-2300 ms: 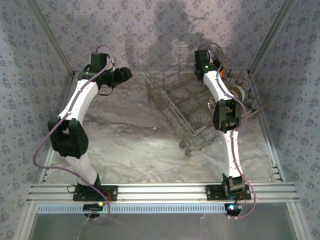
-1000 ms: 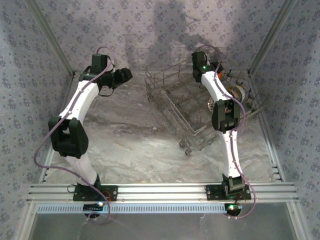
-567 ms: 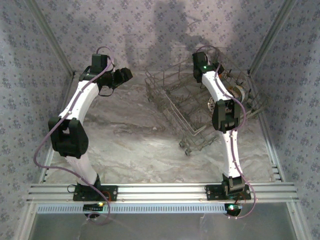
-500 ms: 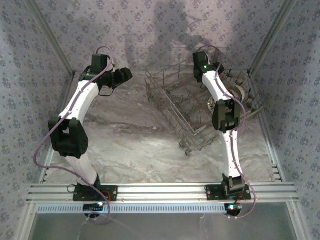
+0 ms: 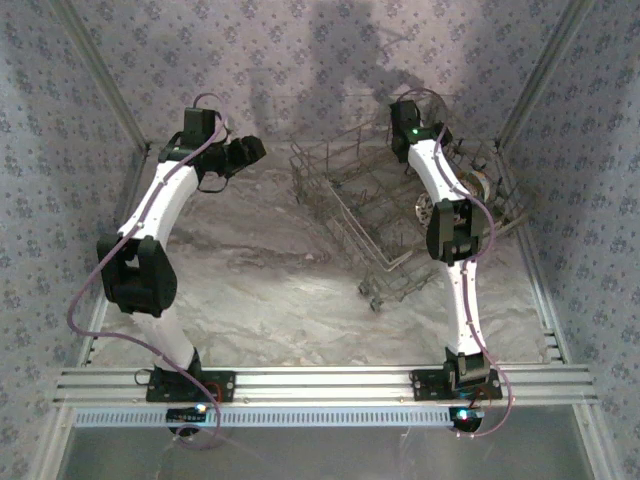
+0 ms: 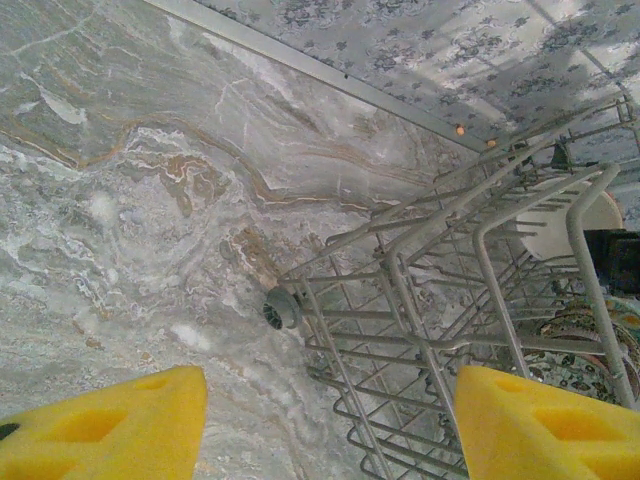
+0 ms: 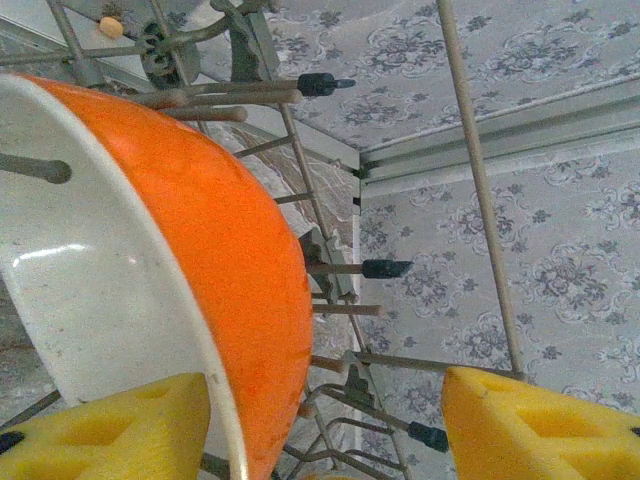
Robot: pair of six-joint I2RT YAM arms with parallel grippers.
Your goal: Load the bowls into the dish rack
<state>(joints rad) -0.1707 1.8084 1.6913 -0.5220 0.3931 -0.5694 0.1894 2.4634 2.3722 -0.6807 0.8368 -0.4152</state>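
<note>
No lettering, label, brand mark or number can be read on the orange bowl [image 7: 250, 300], the dish rack [image 5: 345, 225] or the arms. The print on a patterned bowl [image 6: 585, 350] seems ornament, not writing, though it is blurred.

Dim, soft overhead light casts blurry shadows on the back wall [image 5: 340, 40].

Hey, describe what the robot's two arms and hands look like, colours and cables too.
The left arm and right arm have white links, black joint housings and a looping purple cable. The left hand and right hand have yellow wedge-shaped fingertips. A green light glows on the right arm.
</note>
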